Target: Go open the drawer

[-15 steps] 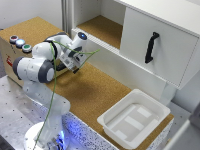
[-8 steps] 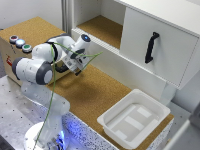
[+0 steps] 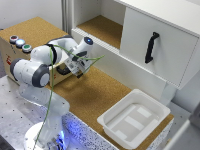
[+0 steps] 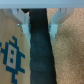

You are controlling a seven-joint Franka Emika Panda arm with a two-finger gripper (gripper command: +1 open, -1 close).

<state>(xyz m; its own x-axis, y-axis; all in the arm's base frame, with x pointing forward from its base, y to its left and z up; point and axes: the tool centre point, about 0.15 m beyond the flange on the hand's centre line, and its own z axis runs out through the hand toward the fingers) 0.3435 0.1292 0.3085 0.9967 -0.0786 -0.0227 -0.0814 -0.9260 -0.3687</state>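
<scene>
A white tray is sat nearest the camera, on the cork worktop by its front corner, with nothing in it. Further back, the arm is seen folded over the worktop's edge on the exterior view's left, and the gripper is held low above the cork, well apart from the tray. In the wrist view the two pale fingers are spread apart with only a dark strip running between them, so it's part open. A box with coloured buttons is parked behind the arm, on the far left corner. Furthest back, the white drawer front with its black handle is found along the worktop's far edge, right of an open shelf, and well apart from the gripper.
</scene>
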